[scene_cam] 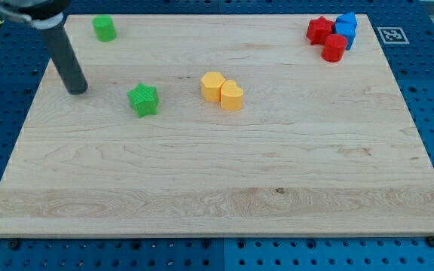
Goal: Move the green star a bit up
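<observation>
The green star (pixel 143 99) lies on the wooden board (pixel 217 173), left of the middle. My tip (pixel 77 89) rests on the board to the star's left, a little higher in the view, with a clear gap between them. The dark rod slants up to the view's top left corner. A green cylinder (pixel 104 28) stands near the board's top left, above and left of the star.
A yellow hexagon (pixel 212 86) and a yellow heart (pixel 231 96) touch each other right of the star. At the top right corner a red star (pixel 319 30), a red cylinder (pixel 334 48) and a blue block (pixel 346 28) cluster together.
</observation>
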`<state>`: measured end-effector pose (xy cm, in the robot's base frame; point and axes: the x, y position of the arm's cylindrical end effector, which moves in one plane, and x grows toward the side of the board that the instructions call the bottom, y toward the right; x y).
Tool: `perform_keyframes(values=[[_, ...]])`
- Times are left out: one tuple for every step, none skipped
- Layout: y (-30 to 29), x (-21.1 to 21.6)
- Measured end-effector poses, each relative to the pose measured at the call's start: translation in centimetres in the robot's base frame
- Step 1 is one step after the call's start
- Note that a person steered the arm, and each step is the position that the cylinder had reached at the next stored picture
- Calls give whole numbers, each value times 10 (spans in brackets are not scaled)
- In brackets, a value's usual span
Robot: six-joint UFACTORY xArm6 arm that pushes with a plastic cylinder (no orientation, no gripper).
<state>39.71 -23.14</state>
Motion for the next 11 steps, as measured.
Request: perform_keyframes(values=[[3, 8], [46, 45], [60, 54], [62, 48], [82, 42], [114, 42], [146, 41], [159, 26], [158, 10], [153, 9], [139, 9]])
